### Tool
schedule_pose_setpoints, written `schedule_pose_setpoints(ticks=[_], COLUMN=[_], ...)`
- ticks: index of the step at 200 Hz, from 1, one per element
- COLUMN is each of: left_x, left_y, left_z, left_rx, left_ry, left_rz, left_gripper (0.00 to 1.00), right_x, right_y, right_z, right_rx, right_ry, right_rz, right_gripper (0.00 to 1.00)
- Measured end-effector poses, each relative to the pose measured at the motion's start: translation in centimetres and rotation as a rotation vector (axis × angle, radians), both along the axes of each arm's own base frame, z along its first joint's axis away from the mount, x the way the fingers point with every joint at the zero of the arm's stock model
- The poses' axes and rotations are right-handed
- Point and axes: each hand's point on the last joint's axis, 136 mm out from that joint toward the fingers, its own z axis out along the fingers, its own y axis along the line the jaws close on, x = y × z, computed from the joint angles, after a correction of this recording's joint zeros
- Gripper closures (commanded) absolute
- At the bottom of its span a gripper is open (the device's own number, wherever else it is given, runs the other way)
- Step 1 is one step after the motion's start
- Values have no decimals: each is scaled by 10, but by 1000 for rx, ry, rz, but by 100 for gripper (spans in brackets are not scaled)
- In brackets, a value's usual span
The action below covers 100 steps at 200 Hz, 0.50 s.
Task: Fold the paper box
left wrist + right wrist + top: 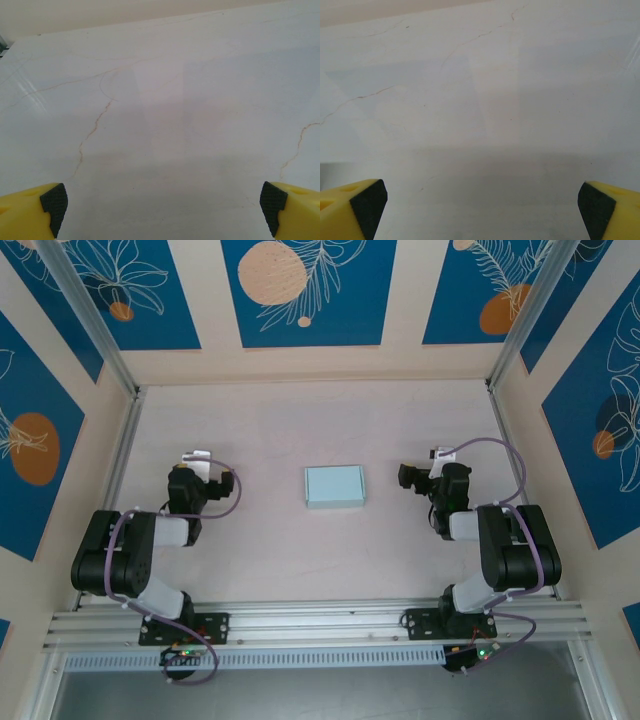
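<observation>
Top view: the paper box [335,486] (a shallow pale-blue rectangle) sits mid-bench [270,420], between the left arm [130,550] and the right arm [510,545], touching neither.
Left wrist: left fingers [30,215] spread wide, grasping nothing, above bare bench.
Right wrist: right fingers [350,212] likewise released.

We can read no text, label, brand or number anywhere. The wall panels [300,290] bear drawn leaves and orange discs, not lettering.
</observation>
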Motion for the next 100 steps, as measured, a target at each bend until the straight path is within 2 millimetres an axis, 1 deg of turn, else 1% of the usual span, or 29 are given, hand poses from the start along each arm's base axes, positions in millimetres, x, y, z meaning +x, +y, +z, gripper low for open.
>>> schedule_pose_setpoints(ticks=[41, 100], left_x=[-1, -1], left_y=[-4, -5], left_z=[-1, -1], left_rx=[-8, -9], left_ry=[5, 7], left_rz=[-23, -26], left_gripper=[0, 0], right_x=[0, 0], right_y=[0, 0], right_z=[0, 0], right_rx=[-2, -2], right_ry=[-2, -2], right_rz=[1, 1], right_gripper=[0, 0])
